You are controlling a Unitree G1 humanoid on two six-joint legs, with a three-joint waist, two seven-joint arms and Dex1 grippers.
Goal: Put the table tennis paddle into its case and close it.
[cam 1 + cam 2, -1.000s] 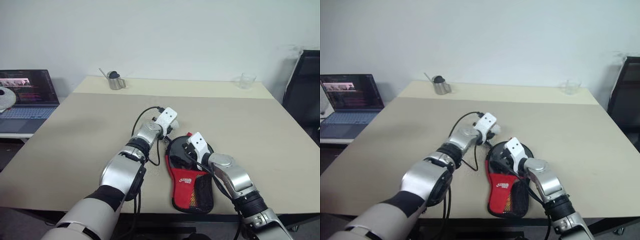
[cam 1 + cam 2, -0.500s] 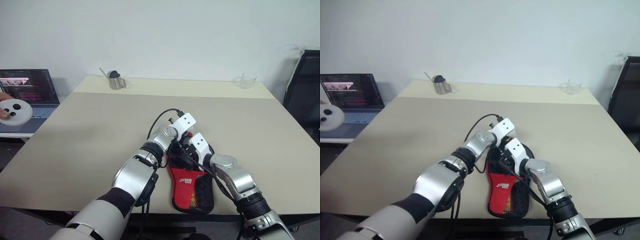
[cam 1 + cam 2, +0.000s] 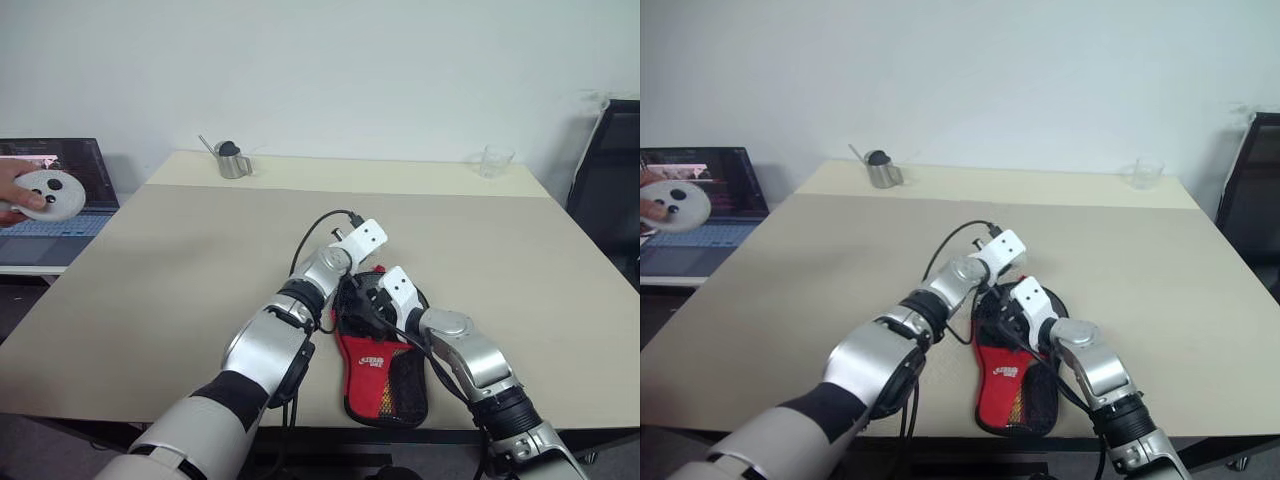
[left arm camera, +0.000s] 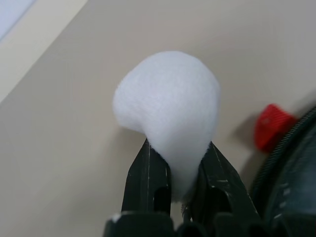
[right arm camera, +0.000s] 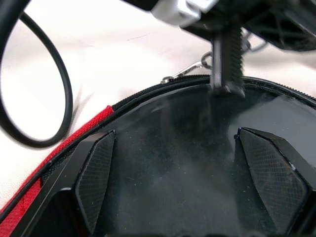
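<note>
Reaching forward across the beige table (image 3: 150, 290), the left arm angles toward the robot's right, its wrist above the far rim of the case (image 3: 385, 365). The left gripper (image 4: 173, 170) is closed to a narrow gap, pinching a white fluffy wad (image 4: 168, 106) that bulges out past the fingertips; whether the wad belongs to the zipper cannot be told. The right arm lies bent along the near right of the table, its forearm to the right of the case's mesh pocket, and the right gripper (image 5: 190, 182) stands spread wide, both textured pads (image 5: 96, 173) resting on the black surface inside the case's rim. The table tennis paddle (image 5: 197, 143) appears to be that smooth black face inside the zip-edged case, though the handle is hidden. The case lies flat near the table's front edge, red panel toward the robot, a red tab (image 4: 272, 126) at its far end. Farther back, a small metal cup (image 3: 232, 161) stands on the paler table strip and a clear glass (image 3: 493, 160) sits toward the right corner. A laptop (image 3: 70, 195) is open at the left, where a person's hand (image 3: 12, 190) holds a round white controller (image 3: 48, 193). A black chair (image 3: 610, 190) stands at the right against the pale wall.
</note>
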